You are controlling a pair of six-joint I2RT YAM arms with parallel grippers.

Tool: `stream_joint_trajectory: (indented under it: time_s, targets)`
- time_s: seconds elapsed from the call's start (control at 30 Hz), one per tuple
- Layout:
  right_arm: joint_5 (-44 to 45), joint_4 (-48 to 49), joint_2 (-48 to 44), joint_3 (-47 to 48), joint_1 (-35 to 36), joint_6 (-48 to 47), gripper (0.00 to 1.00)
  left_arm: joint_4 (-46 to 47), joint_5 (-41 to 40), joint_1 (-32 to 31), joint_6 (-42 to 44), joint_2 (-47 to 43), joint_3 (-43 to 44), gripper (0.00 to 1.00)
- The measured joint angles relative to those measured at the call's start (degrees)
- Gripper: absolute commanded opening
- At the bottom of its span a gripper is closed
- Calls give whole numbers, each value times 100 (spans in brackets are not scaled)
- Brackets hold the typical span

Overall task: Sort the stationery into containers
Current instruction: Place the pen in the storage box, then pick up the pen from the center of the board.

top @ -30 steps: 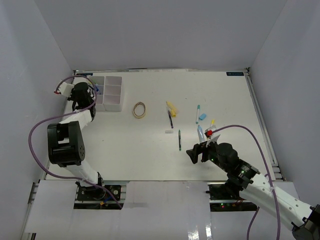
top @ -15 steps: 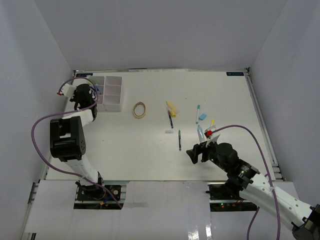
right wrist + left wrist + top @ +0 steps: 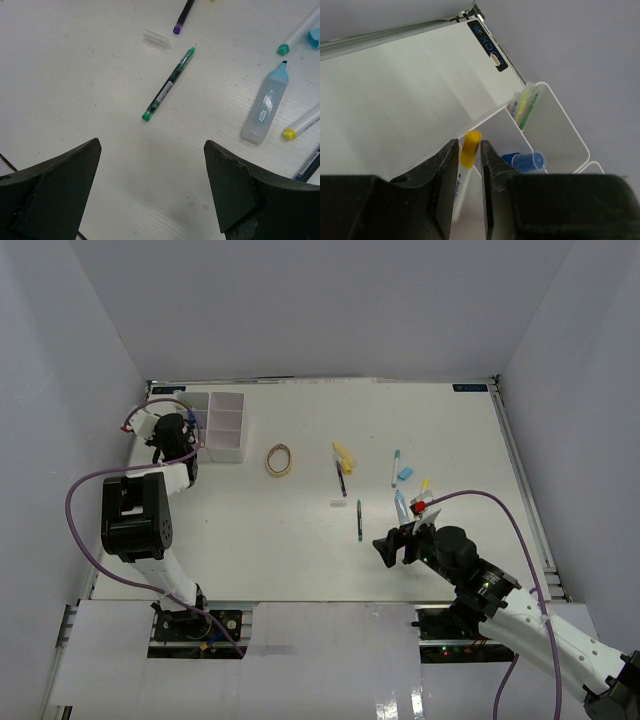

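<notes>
The left gripper (image 3: 469,144) has its jaws drawn close on either side of a yellow-capped marker (image 3: 464,170); whether they actually pinch it cannot be told. Only the left wrist view shows this, with the marker hanging over a compartment of the white tray (image 3: 560,135). The next compartment holds one blue-capped bottle (image 3: 527,161), and a farther one about three thin pens (image 3: 524,106). The right gripper (image 3: 151,146) is spread wide with nothing between its fingers, above bare table. Its camera shows, just beyond, one green pen (image 3: 169,84), one small clear cap (image 3: 157,39), one purple-tipped dark pen (image 3: 183,15), one light blue highlighter (image 3: 263,107) and two white markers, teal-capped (image 3: 300,32) and yellow-capped (image 3: 302,125). Only the top view shows the one tan ring (image 3: 280,459), lying between the tray and these pens.
</notes>
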Motion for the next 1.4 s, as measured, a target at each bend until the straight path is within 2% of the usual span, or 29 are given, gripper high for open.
stream_joint_trajectory:
  time_s: [0.27,0.37,0.5,0.53,0.57,0.7,0.83,0.97,1.1,1.2,1.4]
  targets:
    - [-22,-4,-127,2,0,20,90,9,295,-11,254,-59,-76,50]
    - [-13,-35,-111,24,0,31,91,-142,446,-11,356,-225,-76,61]
    - [42,-164,210,321,0,90,91,-555,717,-11,446,-748,-76,84]
    - [79,-173,328,431,0,116,91,-699,817,-11,455,-949,-76,96]
    - [142,-199,476,557,0,133,92,-817,896,-11,505,-1139,-72,98]
    - [490,-361,1082,1115,-4,188,97,-1596,1335,-11,717,-1941,160,98]
    - [879,-433,1759,1606,-188,330,98,-2647,1838,-11,1104,-2594,592,98]
    - [994,-476,2498,1932,-815,525,99,-3436,2660,-11,1495,-3152,623,98]
    - [1005,-533,3233,2232,-1480,603,100,-3753,3648,-15,1731,-3558,140,98]
    - [1019,-612,3838,2614,-1681,579,93,-3899,4172,-28,1773,-3593,-275,98]
    - [990,-566,5095,3458,-1871,595,84,-4175,4732,-28,1775,-3331,-365,98]
